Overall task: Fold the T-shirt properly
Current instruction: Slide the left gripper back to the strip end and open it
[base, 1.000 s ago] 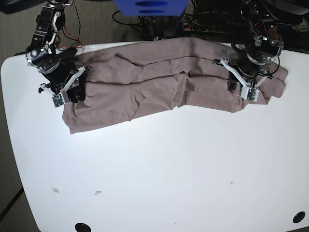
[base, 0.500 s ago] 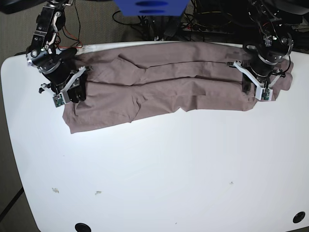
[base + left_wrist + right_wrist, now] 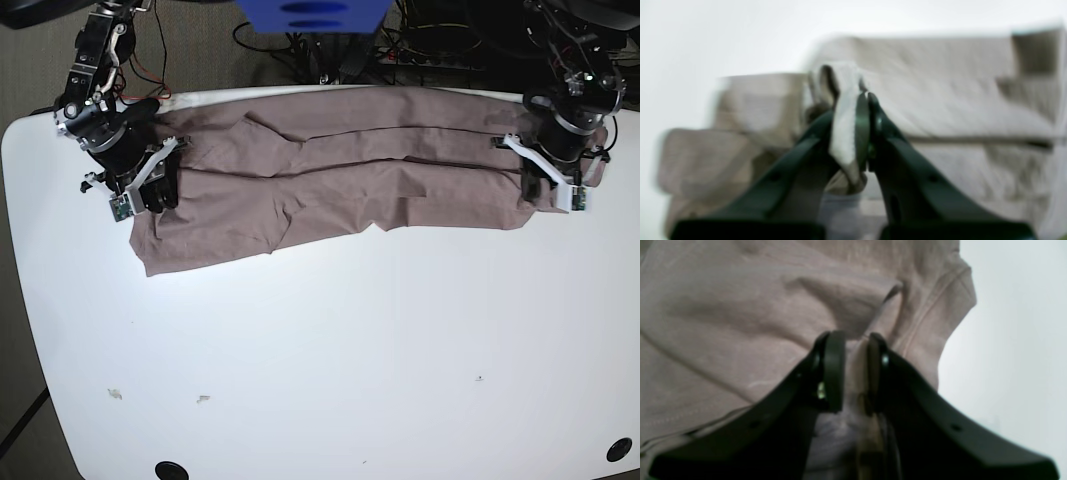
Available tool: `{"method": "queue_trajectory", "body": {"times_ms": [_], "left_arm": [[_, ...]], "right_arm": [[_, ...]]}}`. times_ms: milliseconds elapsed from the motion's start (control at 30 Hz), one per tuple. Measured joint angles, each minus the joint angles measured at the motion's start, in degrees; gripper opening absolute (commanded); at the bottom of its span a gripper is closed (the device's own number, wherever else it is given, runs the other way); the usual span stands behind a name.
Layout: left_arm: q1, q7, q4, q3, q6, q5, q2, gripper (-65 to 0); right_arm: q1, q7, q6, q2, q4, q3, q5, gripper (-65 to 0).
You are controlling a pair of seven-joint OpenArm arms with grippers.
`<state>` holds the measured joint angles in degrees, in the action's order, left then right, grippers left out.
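Observation:
The mauve T-shirt (image 3: 340, 175) lies stretched in a long wrinkled band across the back of the white table (image 3: 350, 340). At its end on the base view's left, my right gripper (image 3: 152, 192) is part open around the fabric. In the right wrist view the cloth (image 3: 740, 313) runs between the narrow jaws of that gripper (image 3: 853, 350). At the shirt's other end my left gripper (image 3: 548, 190) is shut on a fold. The blurred left wrist view shows this gripper (image 3: 864, 100) pinching a pale strip of the shirt (image 3: 940, 100).
A blue object (image 3: 310, 12) and cables sit behind the table's back edge. Two dark holes (image 3: 170, 468) (image 3: 619, 448) mark the front corners. Small specks (image 3: 115, 393) lie on the front left of the table.
My left gripper has moved toward the base view's right with the shirt's end, pulling the band longer and straighter. The right arm has stayed put.

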<state>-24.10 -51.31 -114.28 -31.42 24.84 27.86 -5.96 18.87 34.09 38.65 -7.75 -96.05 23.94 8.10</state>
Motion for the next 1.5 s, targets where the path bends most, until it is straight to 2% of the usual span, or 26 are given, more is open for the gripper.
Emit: {"method": "queue_trajectory", "body": {"times_ms": [100, 233, 367, 567, 967, 1033, 1100, 1200, 1233, 1267, 1367, 1433, 1500], "left_arm": [[0.3, -0.2, 0.0, -3.6, 0.0, 5.3, -1.6, -63.1], [0.3, -0.3, 0.0, -7.3, -0.2, 12.9, -5.5, -63.1], [0.3, -1.5, 0.0, -9.2, -0.4, 16.9, -7.4, -63.1], [0.4, -6.6, 0.0, -9.8, -0.2, 17.7, -7.7, -63.1], [-0.3, -6.4, 0.5, -9.9, -0.2, 17.6, -7.8, -61.9], [-0.5, -6.4, 0.5, -9.9, -0.2, 17.6, -7.8, -57.1], [-0.7, -6.4, 0.5, -9.9, -0.2, 17.2, -7.9, -49.0], [-0.6, -6.4, 0.5, -9.9, -0.2, 16.2, -7.8, -33.6], [-0.5, -6.4, 0.5, -9.9, -0.2, 15.8, -7.8, -30.7], [-0.5, -6.4, 0.5, -9.9, -0.2, 15.5, -7.8, -23.6], [-0.5, -6.4, 0.5, -9.9, -0.2, 15.0, -7.7, -12.4], [-0.5, -6.4, 0.5, -9.9, -0.2, 15.2, -7.7, -10.0], [-0.5, -6.4, 0.5, -9.9, -0.2, 15.1, -7.7, -10.9]], "right_arm": [[0.0, 0.1, 0.0, 0.0, 0.0, 0.0, 0.0, -51.8], [0.0, 0.0, 0.0, 0.0, 0.0, 0.0, 0.0, -51.8], [0.0, 0.0, 0.0, 0.0, 0.0, 0.0, 0.0, -51.8], [0.0, 0.0, 0.0, 0.0, 0.0, 0.0, 0.0, -51.8], [0.0, 0.0, 0.0, 0.0, 0.0, 0.0, 0.0, -51.8], [0.0, 0.0, 0.0, 0.0, 0.0, 0.0, 0.0, -51.8], [0.0, 0.0, 0.0, 0.0, 0.0, 0.0, 0.0, -51.8], [0.0, 0.0, 0.0, 0.0, 0.0, 0.0, 0.0, -51.8], [0.0, 0.0, 0.0, 0.0, 0.0, 0.0, 0.0, -51.8], [0.0, 0.0, 0.0, 0.0, 0.0, 0.0, 0.0, -51.8], [0.0, 0.0, 0.0, 0.0, 0.0, 0.0, 0.0, -51.8], [0.0, 0.0, 0.0, 0.0, 0.0, 0.0, 0.0, -51.8], [0.0, 0.0, 0.0, 0.0, 0.0, 0.0, 0.0, -51.8]]}}
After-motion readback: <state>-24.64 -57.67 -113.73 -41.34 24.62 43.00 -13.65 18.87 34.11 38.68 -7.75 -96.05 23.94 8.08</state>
